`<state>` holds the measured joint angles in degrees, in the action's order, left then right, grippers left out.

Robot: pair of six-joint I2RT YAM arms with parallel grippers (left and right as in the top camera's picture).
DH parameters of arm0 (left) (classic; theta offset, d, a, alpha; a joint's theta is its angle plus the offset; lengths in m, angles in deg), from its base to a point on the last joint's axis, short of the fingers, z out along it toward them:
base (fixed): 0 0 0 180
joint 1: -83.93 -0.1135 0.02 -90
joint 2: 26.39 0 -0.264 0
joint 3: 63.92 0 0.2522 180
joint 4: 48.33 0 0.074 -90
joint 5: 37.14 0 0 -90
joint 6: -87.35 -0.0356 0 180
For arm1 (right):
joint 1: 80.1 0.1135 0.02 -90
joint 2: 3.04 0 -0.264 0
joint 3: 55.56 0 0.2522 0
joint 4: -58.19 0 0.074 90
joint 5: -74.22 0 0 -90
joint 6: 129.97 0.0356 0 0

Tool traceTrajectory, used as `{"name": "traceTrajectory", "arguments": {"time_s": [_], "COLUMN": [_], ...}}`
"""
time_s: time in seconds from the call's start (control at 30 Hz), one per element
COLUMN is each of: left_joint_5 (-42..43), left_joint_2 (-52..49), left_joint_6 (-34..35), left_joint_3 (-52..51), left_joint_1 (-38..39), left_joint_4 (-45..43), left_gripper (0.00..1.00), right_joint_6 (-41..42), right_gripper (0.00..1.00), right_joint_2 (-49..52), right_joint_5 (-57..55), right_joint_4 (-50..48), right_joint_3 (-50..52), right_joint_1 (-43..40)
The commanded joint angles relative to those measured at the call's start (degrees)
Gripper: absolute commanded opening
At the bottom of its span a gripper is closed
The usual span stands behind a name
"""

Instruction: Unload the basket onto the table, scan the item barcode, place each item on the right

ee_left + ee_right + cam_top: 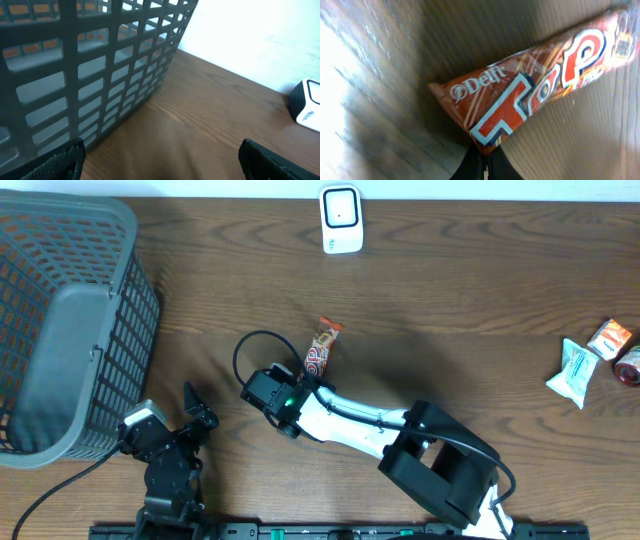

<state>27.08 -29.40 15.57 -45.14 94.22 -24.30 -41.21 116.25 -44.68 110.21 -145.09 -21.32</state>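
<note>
The item is a red-orange Delfi Top snack bar (321, 348) lying on the wooden table near the middle. In the right wrist view the wrapper (535, 95) fills the frame, and my right gripper (485, 162) is shut, pinching its lower edge between the black fingertips. From overhead the right gripper (311, 376) sits at the bar's near end. A white barcode scanner (341, 220) stands at the table's far edge and also shows at the right of the left wrist view (306, 102). My left gripper (162, 162) is open beside the basket, with nothing between its fingers.
A grey plastic basket (60, 330) fills the far left and looms close in the left wrist view (90, 65). At the right edge lie a white packet (572, 372), an orange box (610, 337) and a red can (630, 367).
</note>
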Motion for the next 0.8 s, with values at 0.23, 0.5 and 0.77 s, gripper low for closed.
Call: {"name": "traceTrajectory", "arguments": {"time_s": [0.23, 0.5, 0.77], "left_joint_5": [-0.3, -0.3, -0.3], "left_joint_2": [0.1, 0.1, 0.1], "left_joint_6": [0.1, 0.1, 0.1], "left_joint_3": [-1.4, -1.4, -1.4], "left_joint_1": [-0.2, -0.2, -0.2], "left_joint_4": [0.3, 0.3, 0.3], "left_gripper": [0.97, 0.98, 0.98], "right_joint_6": [1.5, 1.4, 2.7], "right_gripper": [0.01, 0.01, 0.64], "right_joint_2": [-10.2, -17.6, -15.6], "right_joint_5": [25.0, 50.9, 50.4], "right_joint_4": [8.3, 10.7, 15.9], "right_joint_3": [-8.7, -9.5, -9.5], "right_joint_1": [-5.6, -18.6, -25.9]}}
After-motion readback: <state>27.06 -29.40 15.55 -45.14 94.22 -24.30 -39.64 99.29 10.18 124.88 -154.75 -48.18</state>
